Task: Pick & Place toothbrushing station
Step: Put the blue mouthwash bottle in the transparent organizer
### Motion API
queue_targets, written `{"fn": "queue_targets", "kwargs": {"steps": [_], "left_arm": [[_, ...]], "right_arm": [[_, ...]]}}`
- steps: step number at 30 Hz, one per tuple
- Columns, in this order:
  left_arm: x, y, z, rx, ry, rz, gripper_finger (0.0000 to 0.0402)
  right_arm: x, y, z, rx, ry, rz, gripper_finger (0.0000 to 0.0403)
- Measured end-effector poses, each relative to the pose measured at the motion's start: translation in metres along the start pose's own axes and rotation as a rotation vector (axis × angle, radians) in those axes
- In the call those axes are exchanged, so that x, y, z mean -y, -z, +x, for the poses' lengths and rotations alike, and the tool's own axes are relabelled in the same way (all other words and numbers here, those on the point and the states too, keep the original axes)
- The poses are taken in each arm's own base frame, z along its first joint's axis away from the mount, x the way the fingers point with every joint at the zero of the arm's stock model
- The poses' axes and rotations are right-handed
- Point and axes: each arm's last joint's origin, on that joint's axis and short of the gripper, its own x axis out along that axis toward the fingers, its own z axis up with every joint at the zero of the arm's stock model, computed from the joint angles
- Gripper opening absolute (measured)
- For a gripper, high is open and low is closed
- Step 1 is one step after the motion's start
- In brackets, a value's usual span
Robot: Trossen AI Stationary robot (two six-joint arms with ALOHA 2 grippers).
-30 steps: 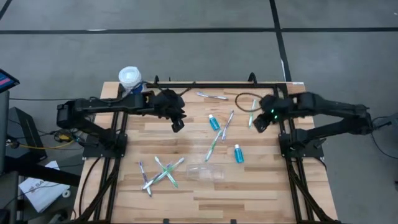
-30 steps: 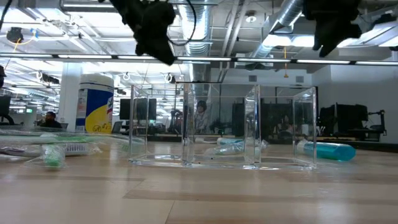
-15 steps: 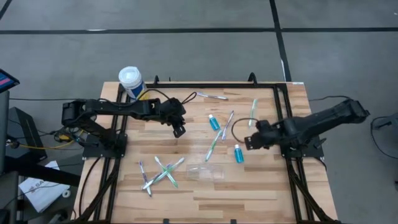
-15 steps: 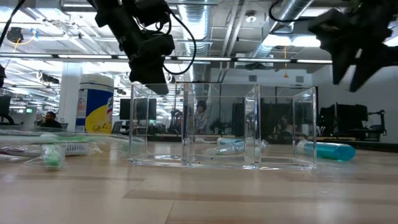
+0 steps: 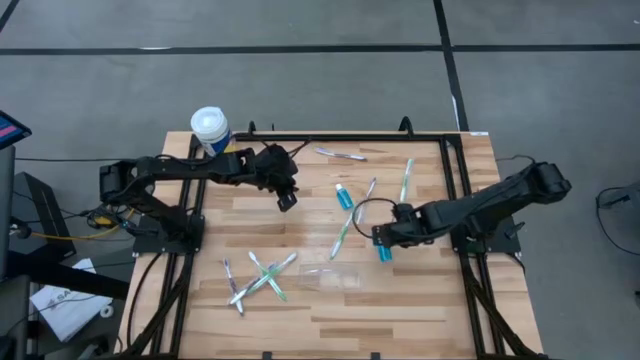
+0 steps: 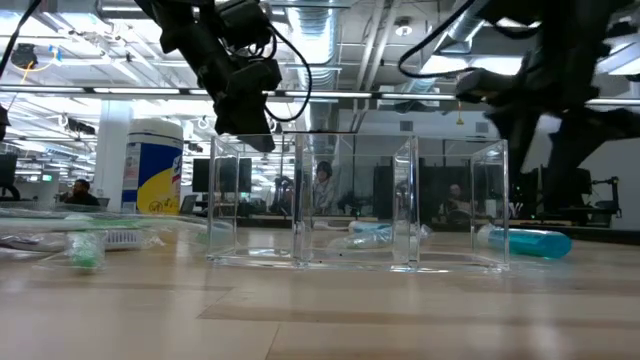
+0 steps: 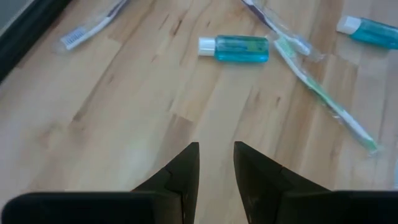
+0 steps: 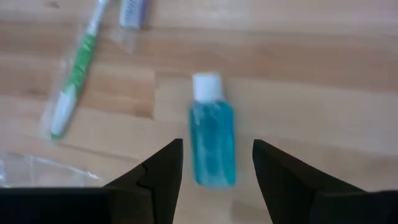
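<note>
Two teal tubes (image 5: 345,197) (image 5: 383,249), one clear organiser (image 5: 330,276), several scattered toothbrushes (image 5: 262,277).

Two black jointed arms trailing looped black cables.

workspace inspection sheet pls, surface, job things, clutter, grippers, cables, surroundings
surface: light wooden plank table with a black frame rail.
job's things: clear plastic organiser near the front; two teal-blue white-capped bottles, one mid-table, one under the right gripper; thin green, purple and white toothbrushes scattered loose, a crossed bunch at front left.
clutter: white-capped canister with a yellow label at the back left corner.
grippers: left gripper hovers mid-table, jaws slightly apart, empty; right gripper has open jaws above the nearer bottle, not closed on it.
cables: black loop by the right wrist.
surroundings: grey floor; an office hall with people far behind.
</note>
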Motion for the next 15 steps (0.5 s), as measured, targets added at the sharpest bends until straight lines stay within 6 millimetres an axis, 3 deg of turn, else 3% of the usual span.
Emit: {"fn": "queue_targets", "kwargs": {"steps": [15], "left_arm": [[-0.012,0.001,0.002,0.019,-0.009,-0.021,0.0094]], "right_arm": [[-0.007,-0.029,0.012,0.015,0.008,-0.038,0.0183]]}}
